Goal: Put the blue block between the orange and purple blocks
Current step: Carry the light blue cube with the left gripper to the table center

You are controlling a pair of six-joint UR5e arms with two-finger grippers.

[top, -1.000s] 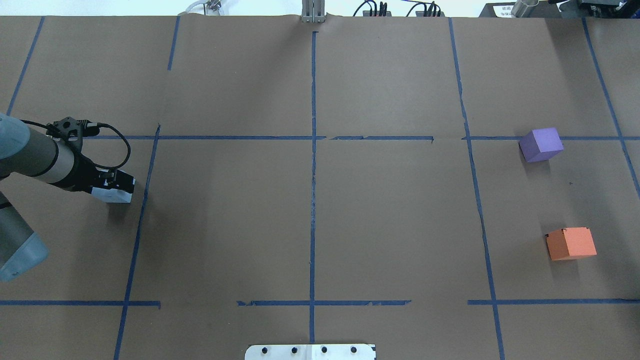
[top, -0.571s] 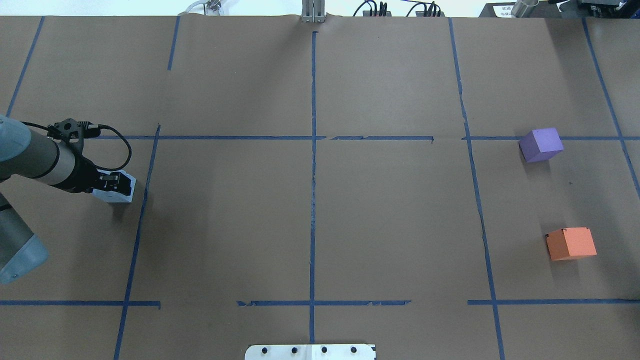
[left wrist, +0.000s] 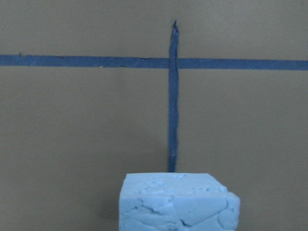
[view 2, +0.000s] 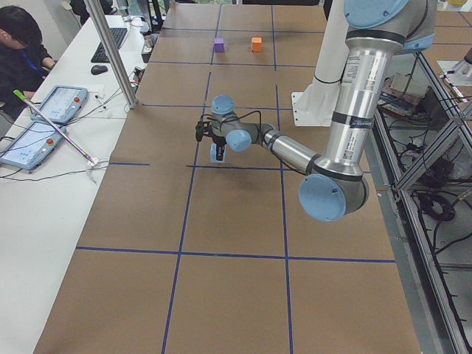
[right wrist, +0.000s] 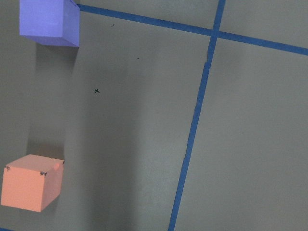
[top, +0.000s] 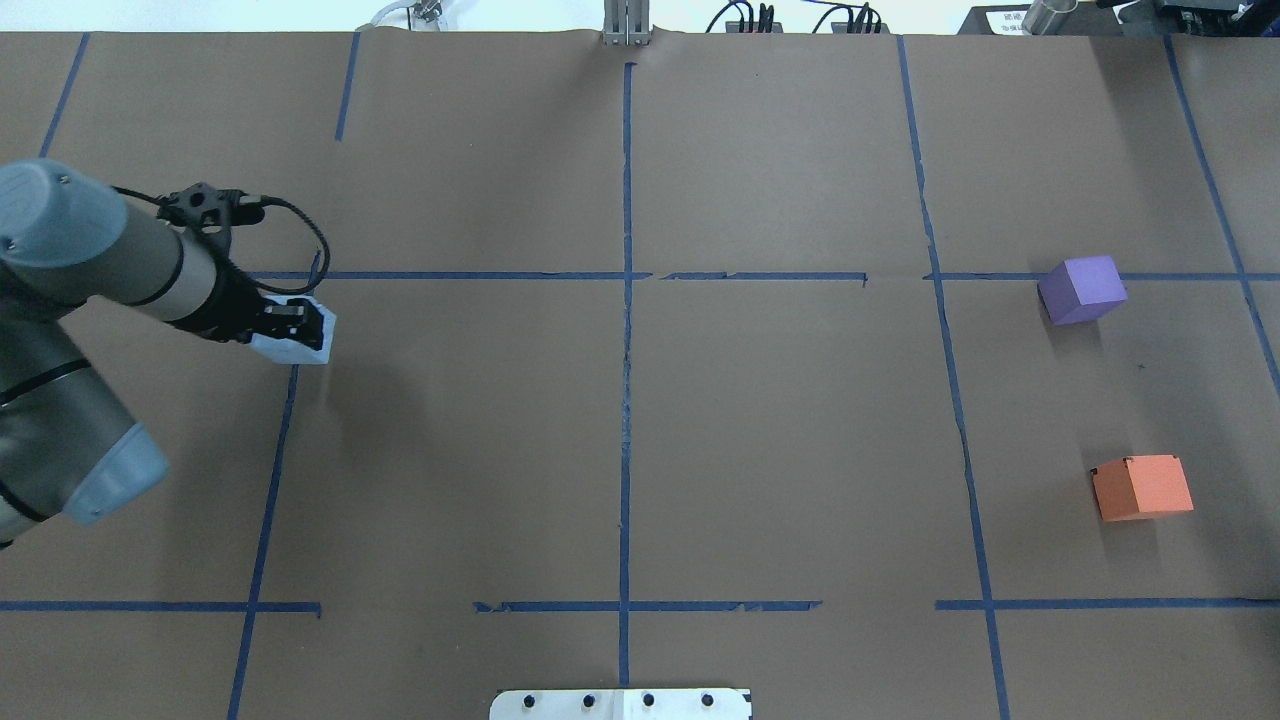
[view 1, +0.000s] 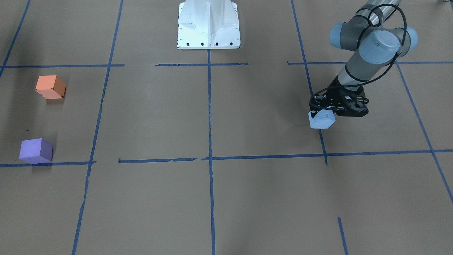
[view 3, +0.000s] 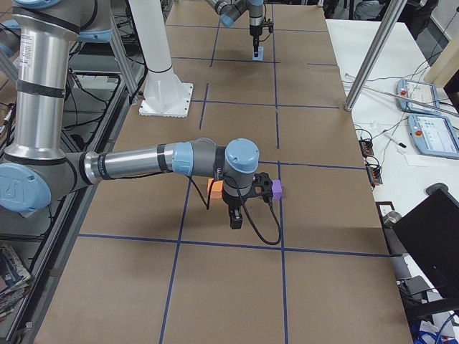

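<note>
Left gripper: clamped on my blue block, at left.
Right gripper: near orange block and purple block; opening, I cannot tell.

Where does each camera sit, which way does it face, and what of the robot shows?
Front-facing: across the table, facing the robot; base, left arm, left gripper gripping blue block.
Overhead: behind the robot, looking down; left arm.
Exterior left: left table end; left arm near.
Exterior right: right end; right arm near.
Left wrist: downward; blue block only.
Right wrist: downward; purple block, orange block, shared with overhead.
</note>
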